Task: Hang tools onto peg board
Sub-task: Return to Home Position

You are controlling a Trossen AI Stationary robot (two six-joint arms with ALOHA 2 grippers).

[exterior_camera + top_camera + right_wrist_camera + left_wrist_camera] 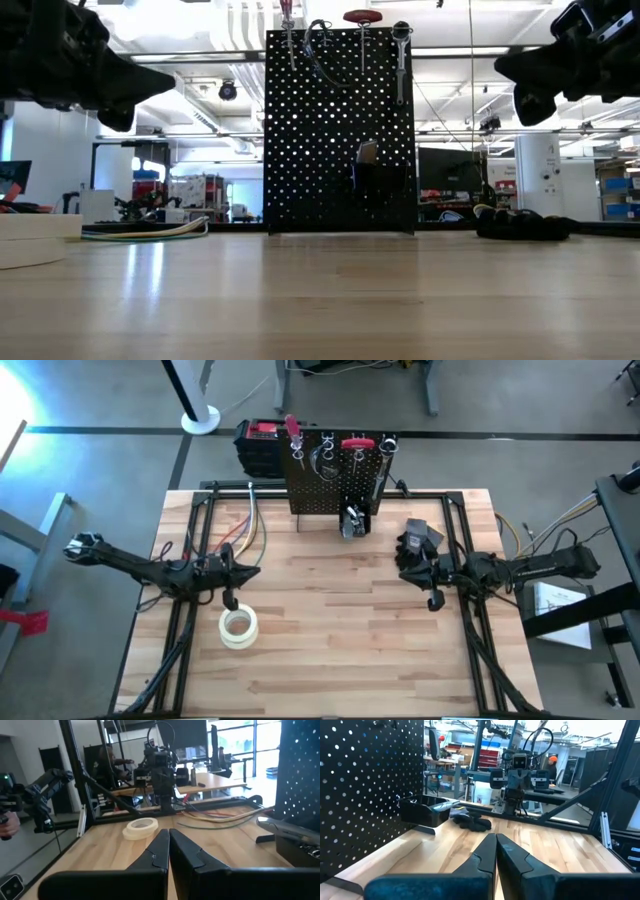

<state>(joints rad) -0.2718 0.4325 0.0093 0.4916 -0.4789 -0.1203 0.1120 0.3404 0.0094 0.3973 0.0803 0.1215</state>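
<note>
On the table's left, the left gripper [496,839] hovers, fingers pressed together, beside two stacked tape rolls [238,627]. At centre back stands one peg board [320,150], four tools [401,48] hanging along its top, with one black bin [354,523]. The right gripper [169,833], likewise closed, hovers near black gloves [420,538].

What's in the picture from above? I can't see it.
A black peg board with tools hung along its top stands at the table's far edge. Left fingers hover by two stacked tape rolls, right fingers by black gloves.
</note>
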